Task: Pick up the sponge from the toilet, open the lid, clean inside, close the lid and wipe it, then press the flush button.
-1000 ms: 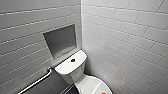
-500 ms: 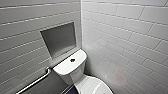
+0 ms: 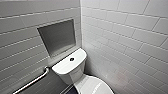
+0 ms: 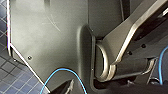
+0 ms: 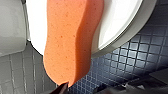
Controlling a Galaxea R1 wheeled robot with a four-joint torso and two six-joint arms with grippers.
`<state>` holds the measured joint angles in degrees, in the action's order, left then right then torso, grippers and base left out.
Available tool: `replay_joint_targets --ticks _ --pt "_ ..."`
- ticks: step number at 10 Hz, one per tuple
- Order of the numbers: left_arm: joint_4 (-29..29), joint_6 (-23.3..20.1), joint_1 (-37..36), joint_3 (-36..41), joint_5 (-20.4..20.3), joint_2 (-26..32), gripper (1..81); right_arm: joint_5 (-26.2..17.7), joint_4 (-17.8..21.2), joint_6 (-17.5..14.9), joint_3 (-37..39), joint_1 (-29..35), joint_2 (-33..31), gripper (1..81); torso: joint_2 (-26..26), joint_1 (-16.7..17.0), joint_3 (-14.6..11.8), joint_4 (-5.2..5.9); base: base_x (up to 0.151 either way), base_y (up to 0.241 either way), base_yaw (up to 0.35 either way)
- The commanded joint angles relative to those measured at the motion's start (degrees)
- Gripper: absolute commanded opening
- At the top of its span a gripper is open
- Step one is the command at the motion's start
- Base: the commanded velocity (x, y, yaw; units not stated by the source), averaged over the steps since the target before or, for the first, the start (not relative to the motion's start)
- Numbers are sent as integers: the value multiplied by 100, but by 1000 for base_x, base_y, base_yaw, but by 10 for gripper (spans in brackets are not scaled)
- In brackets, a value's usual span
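The white toilet stands in a tiled corner, its tank (image 3: 67,66) carrying the small dark flush button (image 3: 72,59) in the middle of its top. Below the tank lies the shut white lid (image 3: 93,86). In the right wrist view the orange sponge (image 5: 72,42) looms large in front of the lid (image 5: 117,22) and reaches past the rim over the floor. Its lower end comes close to one dark fingertip (image 5: 62,89) of my right gripper, which stands open; I cannot tell whether they touch. The left wrist view looks onto my own dark body panels, with nothing in the left gripper.
A metal grab bar (image 3: 32,81) runs along the left wall under a grey recessed niche (image 3: 57,37). White tiled walls close in at the left and right of the toilet. The floor (image 5: 140,55) is small dark blue tiles. A blue cable (image 4: 62,72) loops by my left arm.
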<state>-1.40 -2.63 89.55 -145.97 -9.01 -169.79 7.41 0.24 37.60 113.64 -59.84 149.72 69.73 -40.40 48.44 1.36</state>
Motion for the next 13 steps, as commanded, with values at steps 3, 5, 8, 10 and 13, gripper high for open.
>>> replay_joint_targets --ticks 3,5,8,10,13 --pt "8 26 156 42 417 15 811 -214 64 152 -185 767 -221 811 280 -172 100 0 0 0 0" --pt "17 26 163 42 426 -11 811 -240 72 239 -177 881 -204 811 492 -306 140 0 0 0 0" --pt "34 35 164 42 435 -20 811 -258 55 353 -133 1083 -81 811 536 -341 144 0 0 0 0" --pt "87 35 172 34 435 -11 811 -267 55 467 7 1189 42 811 1116 -715 146 0 0 0 0" --pt "96 35 173 33 444 -3 811 -504 72 538 298 1286 271 811 892 -560 360 0 0 0 0"
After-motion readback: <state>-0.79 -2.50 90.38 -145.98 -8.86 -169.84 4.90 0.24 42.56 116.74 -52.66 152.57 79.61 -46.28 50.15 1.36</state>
